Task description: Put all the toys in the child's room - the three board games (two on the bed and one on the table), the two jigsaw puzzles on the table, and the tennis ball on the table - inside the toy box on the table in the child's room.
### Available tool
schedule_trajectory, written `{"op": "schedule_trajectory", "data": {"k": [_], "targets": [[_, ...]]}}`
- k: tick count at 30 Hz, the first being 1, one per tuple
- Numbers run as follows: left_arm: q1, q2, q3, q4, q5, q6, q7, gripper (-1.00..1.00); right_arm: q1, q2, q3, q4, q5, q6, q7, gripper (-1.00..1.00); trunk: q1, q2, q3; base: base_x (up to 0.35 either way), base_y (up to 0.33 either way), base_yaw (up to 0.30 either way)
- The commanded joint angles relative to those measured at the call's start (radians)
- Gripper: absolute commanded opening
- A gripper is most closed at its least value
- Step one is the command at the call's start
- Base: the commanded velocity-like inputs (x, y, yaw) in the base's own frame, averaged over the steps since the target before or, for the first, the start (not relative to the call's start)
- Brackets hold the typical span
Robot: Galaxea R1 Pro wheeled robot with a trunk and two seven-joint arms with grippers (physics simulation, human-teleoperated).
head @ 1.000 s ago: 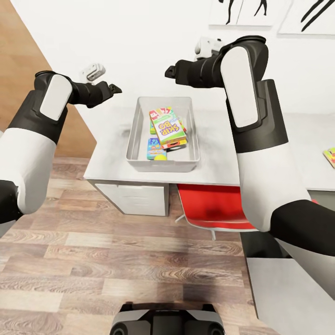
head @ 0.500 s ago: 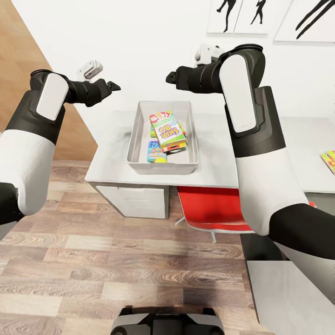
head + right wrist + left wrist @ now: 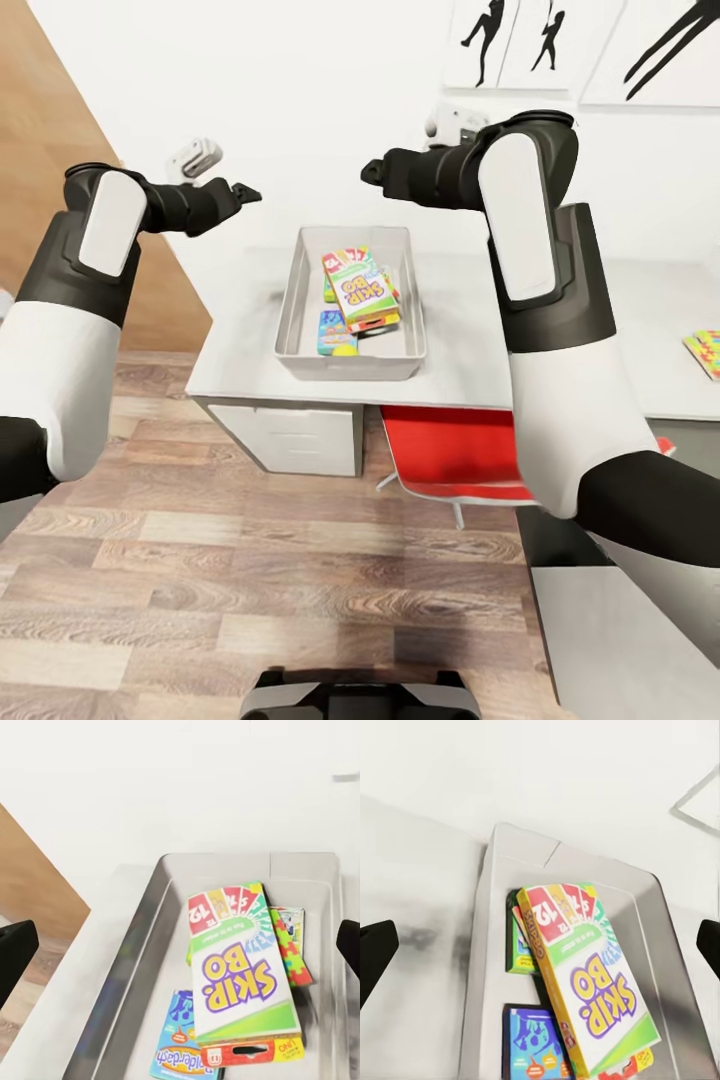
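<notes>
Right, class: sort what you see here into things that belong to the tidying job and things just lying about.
Job:
toy box
Skip-Bo game
blue game
green game
tennis ball
puzzle in the box
puzzle on the table
table

Lying about:
red chair
wall pictures

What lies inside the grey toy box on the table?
Inside the toy box: Skip-Bo game on top, a blue game, a tennis ball, and a jigsaw puzzle partly covered. Anything beneath Skip-Bo is hidden.
</notes>
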Motion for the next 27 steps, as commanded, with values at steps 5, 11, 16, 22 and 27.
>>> {"op": "schedule_trajectory", "data": {"k": [5,11,16,22,27], "targets": [[0.052,0.001,0.014,-0.07,0.01,0.016,0.009,1.0,0.057,-0.003,-0.003,-0.067,-0.009,0.002,-0.019,1.0,0.001,-0.002,0.006,0.0,0.0,0.0],[0.108,0.0,0.038,-0.135,0.01,0.021,0.01,1.0,0.117,-0.018,-0.005,-0.118,-0.006,0.002,-0.026,1.0,0.001,-0.002,0.016,0.0,0.0,0.0],[0.177,-0.001,0.061,-0.219,0.01,0.024,0.01,1.0,0.179,-0.05,-0.008,-0.174,-0.003,0.002,-0.029,1.0,0.001,-0.002,0.023,0.0,0.0,-0.017],[0.262,-0.003,0.102,-0.33,0.009,0.027,0.011,1.0,0.251,-0.096,-0.017,-0.241,0.0,0.002,-0.032,1.0,0.001,-0.002,0.033,0.0,0.0,-0.054],[0.323,-0.013,0.136,-0.403,0.006,0.027,0.012,1.0,0.282,-0.144,-0.031,-0.264,0.0,0.002,-0.033,1.0,0.001,-0.002,0.04,0.0,0.0,-0.074]]}}
